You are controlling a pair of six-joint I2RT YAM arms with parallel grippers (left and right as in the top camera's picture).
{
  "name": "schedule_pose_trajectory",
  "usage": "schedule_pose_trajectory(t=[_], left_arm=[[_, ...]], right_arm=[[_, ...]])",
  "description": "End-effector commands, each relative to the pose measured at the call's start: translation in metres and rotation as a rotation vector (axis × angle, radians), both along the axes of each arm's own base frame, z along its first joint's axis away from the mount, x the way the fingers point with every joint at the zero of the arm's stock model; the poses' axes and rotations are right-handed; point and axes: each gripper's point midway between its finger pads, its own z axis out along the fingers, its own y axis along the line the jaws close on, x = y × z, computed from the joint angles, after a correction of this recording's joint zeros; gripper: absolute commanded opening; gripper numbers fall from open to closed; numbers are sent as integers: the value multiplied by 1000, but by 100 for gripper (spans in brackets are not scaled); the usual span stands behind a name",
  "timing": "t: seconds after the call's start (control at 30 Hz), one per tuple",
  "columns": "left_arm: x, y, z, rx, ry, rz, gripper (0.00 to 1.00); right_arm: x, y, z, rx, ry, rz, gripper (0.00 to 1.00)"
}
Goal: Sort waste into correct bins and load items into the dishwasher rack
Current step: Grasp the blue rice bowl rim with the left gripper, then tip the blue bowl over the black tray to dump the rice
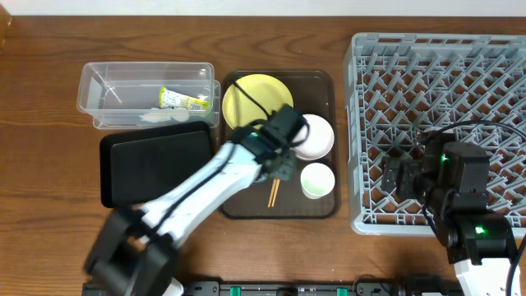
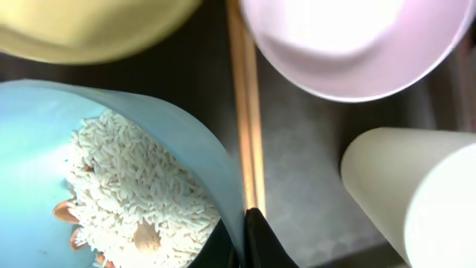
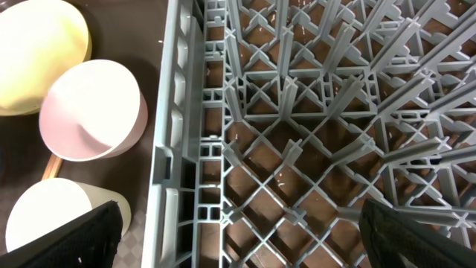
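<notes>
In the left wrist view my left gripper is shut on the rim of the light-blue bowl, which holds white rice scraps. In the overhead view the left gripper is over the brown tray and hides that bowl. The chopsticks lie beside the bowl, between the yellow plate, the pinkish-white bowl and the white cup. My right gripper is open and empty above the grey dishwasher rack. The snack wrapper and the tissue lie in the clear tub.
The black tray lies in front of the clear tub, left of the dark-brown serving tray. The rack's left wall stands close to the pink bowl and the cup. The left arm stretches from the front edge across to the serving tray.
</notes>
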Motion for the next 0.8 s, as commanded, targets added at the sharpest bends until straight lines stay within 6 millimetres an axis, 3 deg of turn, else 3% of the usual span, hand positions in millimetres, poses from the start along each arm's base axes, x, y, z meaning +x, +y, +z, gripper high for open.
schedule_pose_trajectory(t=[0.0, 0.23, 0.57, 0.77], left_arm=[[9, 24, 25, -47, -33, 58, 6], [21, 62, 43, -357, 107, 67, 6], [40, 127, 65, -843, 142, 108, 6], [44, 159, 62, -1106, 185, 205, 6]], right_arm=[[3, -2, 9, 9, -18, -10, 99], [3, -2, 9, 8, -18, -11, 99], [3, -2, 9, 8, -18, -10, 99], [3, -2, 9, 8, -18, -10, 99]])
